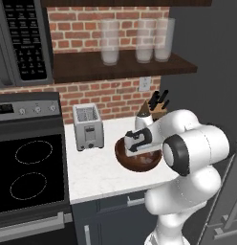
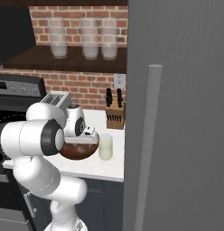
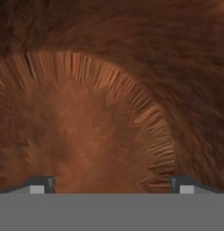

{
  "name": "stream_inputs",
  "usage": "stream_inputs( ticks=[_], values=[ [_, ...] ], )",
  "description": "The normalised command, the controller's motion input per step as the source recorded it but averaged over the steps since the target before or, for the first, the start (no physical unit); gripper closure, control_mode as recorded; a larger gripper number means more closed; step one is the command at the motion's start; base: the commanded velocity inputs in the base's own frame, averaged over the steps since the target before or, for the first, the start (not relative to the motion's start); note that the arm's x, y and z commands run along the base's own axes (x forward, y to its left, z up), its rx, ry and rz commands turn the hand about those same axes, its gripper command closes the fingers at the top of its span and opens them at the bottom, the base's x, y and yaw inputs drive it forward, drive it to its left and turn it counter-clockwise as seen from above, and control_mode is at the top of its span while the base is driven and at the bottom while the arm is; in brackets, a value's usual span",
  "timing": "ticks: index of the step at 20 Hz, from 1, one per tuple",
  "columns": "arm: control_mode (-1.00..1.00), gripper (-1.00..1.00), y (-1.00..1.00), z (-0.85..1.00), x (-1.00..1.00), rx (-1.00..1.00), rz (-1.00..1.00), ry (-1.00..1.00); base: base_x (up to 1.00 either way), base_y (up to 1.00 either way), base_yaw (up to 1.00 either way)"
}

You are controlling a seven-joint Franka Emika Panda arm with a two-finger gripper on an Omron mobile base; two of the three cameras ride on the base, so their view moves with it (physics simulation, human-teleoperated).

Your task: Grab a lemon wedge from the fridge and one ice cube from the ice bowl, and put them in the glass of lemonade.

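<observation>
Wood grain of the ice bowl (image 3: 109, 90) fills the hand view at close range, its curved inner floor lying between the two dark tips of the claw (image 3: 111, 182), which stand wide apart with nothing between them. From the base views the bowl (image 1: 139, 160) sits upright on the white counter (image 1: 96, 177), mouth upward, just beside the glass (image 2: 105, 148) of pale lemonade on its fridge side. No ice cube can be made out inside. Bent at the elbow, the arm folds forward and down so the hand hangs over the bowl, pointing into it. Behind stand a toaster (image 1: 88, 125) and a knife block (image 2: 115, 115). Closed, the fridge (image 2: 177, 113) rises at the counter's end.
</observation>
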Motion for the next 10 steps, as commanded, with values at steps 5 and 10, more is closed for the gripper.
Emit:
stream_inputs(
  ticks=[5, 10],
  values=[
    [-1.00, -1.00, 0.01, -0.03, -0.30, -0.01, 0.04, -0.01, 0.00, 0.00, 0.00],
    [-1.00, -1.00, 0.00, 0.00, -0.11, 0.00, 0.03, 0.00, 0.00, 0.00, 0.00]
  ],
)
